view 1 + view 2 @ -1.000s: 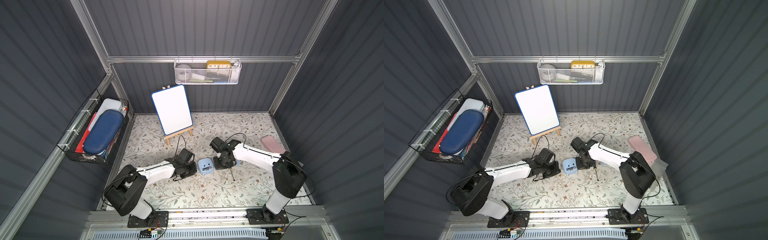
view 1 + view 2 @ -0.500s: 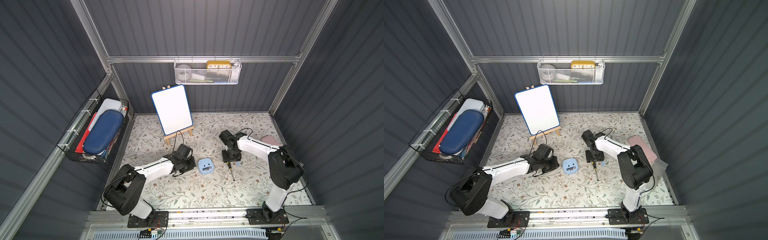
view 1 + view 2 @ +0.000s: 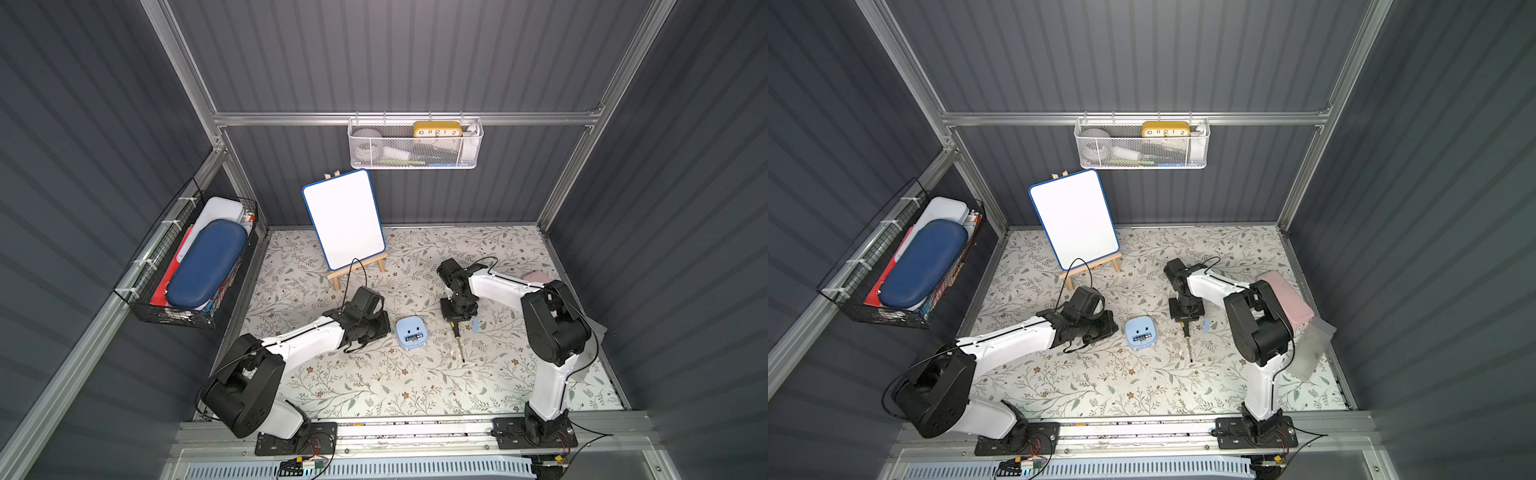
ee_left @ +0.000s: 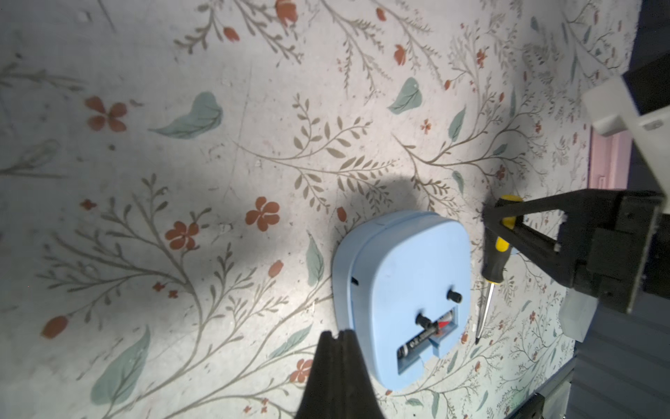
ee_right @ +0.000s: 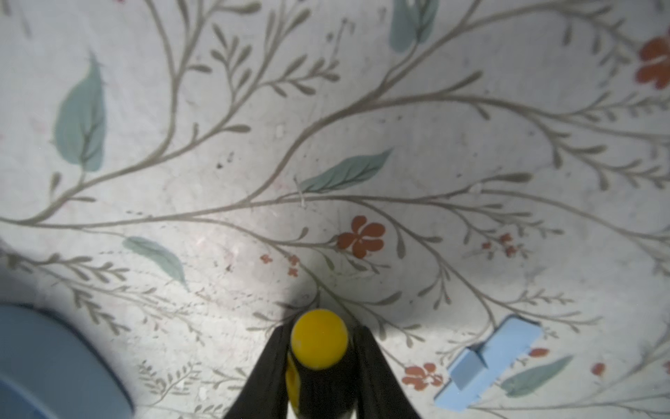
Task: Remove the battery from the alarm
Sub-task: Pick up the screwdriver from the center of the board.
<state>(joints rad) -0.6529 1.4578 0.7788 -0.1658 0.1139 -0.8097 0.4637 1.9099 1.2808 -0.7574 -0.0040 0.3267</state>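
One alarm (image 3: pixel 410 332) lies face down near the middle of the flowered mat (image 3: pixel 374 382). Its back slot is open and holds one battery (image 4: pixel 424 337). One screwdriver (image 4: pixel 495 266) lies just right of it, and one small blue cover (image 5: pixel 489 357) lies right of that. Of the two grippers, the left gripper (image 4: pixel 337 335) sits just left of the alarm with its fingers pressed together. The right gripper (image 5: pixel 321 335) straddles the screwdriver's handle and appears to pinch it, though the contact is hard to judge. A second ago the right gripper was close beside the alarm; it has since moved right to the screwdriver. The alarm has not moved.
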